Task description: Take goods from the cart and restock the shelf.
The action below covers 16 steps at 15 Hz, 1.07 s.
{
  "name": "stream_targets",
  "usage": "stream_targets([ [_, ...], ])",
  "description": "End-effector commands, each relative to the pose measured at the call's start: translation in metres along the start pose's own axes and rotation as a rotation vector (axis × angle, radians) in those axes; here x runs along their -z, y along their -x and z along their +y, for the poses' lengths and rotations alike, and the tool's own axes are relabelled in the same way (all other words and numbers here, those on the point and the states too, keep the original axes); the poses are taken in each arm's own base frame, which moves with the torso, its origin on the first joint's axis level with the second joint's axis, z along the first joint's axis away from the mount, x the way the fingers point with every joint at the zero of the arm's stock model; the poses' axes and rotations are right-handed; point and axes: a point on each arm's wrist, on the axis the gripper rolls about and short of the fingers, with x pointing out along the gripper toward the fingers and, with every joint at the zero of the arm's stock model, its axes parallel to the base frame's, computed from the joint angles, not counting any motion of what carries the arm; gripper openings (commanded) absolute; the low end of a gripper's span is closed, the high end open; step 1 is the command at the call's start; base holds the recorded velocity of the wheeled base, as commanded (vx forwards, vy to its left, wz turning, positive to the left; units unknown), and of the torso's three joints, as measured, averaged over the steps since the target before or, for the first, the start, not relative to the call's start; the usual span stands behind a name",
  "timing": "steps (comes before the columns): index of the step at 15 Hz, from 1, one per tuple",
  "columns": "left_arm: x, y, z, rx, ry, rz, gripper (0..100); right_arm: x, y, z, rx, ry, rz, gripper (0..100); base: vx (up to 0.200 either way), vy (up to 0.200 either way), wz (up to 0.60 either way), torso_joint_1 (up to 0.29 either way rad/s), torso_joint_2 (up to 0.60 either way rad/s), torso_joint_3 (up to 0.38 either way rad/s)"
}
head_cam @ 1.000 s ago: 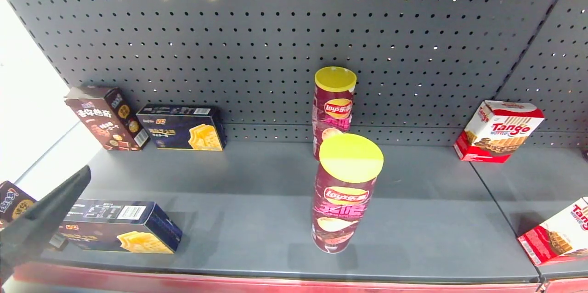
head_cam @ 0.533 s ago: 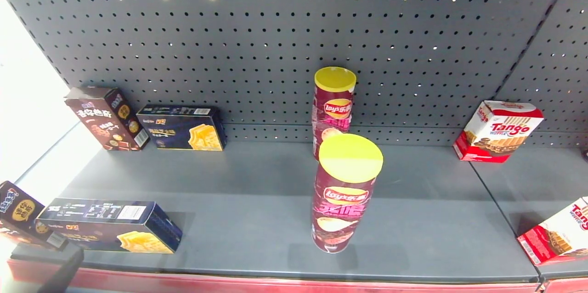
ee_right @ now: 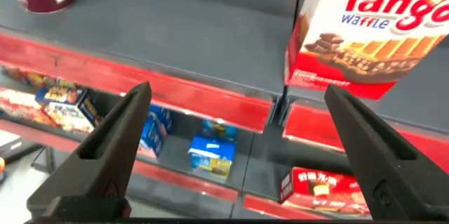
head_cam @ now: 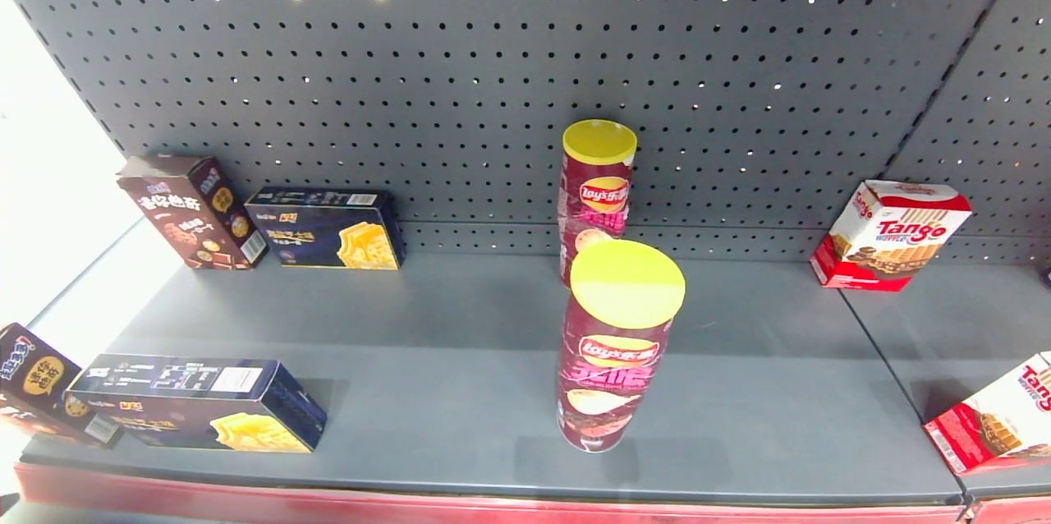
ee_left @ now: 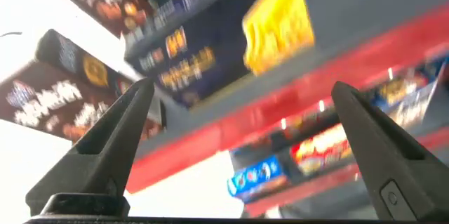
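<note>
On the grey shelf [head_cam: 460, 376] two maroon chip cans with yellow lids stand upright, one near the front [head_cam: 616, 343] and one at the back [head_cam: 598, 179]. A navy biscuit box [head_cam: 205, 405] lies at the front left beside a brown box [head_cam: 41, 384]. My left gripper [ee_left: 242, 89] hangs open and empty just below the shelf's front edge, facing that navy box [ee_left: 224, 48] and brown box [ee_left: 63, 90]. My right gripper [ee_right: 237, 92] is open and empty in front of the shelf edge, below a red-and-white wafer box [ee_right: 372, 34].
Another navy box [head_cam: 328, 228] and brown box [head_cam: 190, 212] stand at the back left. Wafer boxes sit at the back right [head_cam: 891, 235] and front right [head_cam: 998, 417]. A red strip [head_cam: 410, 503] runs along the shelf front. Packaged goods [ee_right: 210, 154] fill the lower shelf.
The left gripper has dropped down and out of the head view at the lower left, uncovering the front brown box. The goods on the shelf have not moved.
</note>
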Motion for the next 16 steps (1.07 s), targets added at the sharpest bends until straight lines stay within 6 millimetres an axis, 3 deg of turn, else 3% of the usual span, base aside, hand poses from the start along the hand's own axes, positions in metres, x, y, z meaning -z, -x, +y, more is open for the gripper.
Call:
stream_targets([
  [1, 0.017, 0.012, 0.002, -0.037, 0.017, -0.012, 100, 0.0, -0.001, 0.0, 0.001, -0.001, 0.015, 100, 0.0, 0.0, 0.0, 0.0, 0.0, 0.0],
  [5, 0.011, 0.004, -0.002, -0.121, -0.051, 0.169, 100, -0.001, -0.005, 0.0, 0.002, -0.005, 0.068, 100, 0.0, 0.0, 0.0, 0.0, 0.0, 0.0],
  [9, 0.01, 0.004, -0.003, -0.467, -0.021, 0.472, 100, -0.001, -0.007, 0.0, 0.006, -0.007, 0.092, 100, 0.0, 0.0, 0.0, 0.0, 0.0, 0.0],
  [13, 0.011, 0.017, -0.005, -0.838, 0.161, 0.531, 100, -0.001, -0.005, 0.0, 0.011, -0.013, 0.065, 100, 0.0, 0.0, 0.0, 0.0, 0.0, 0.0],
  [15, 0.011, 0.021, -0.008, -0.763, 0.218, 0.409, 100, -0.001, -0.005, 0.0, 0.001, -0.013, 0.064, 100, 0.0, 0.0, 0.0, 0.0, 0.0, 0.0],
  [16, 0.01, 0.024, -0.01, -0.593, 0.233, 0.248, 100, -0.001, -0.005, 0.0, -0.021, -0.013, 0.061, 100, 0.0, 0.0, 0.0, 0.0, 0.0, 0.0],
])
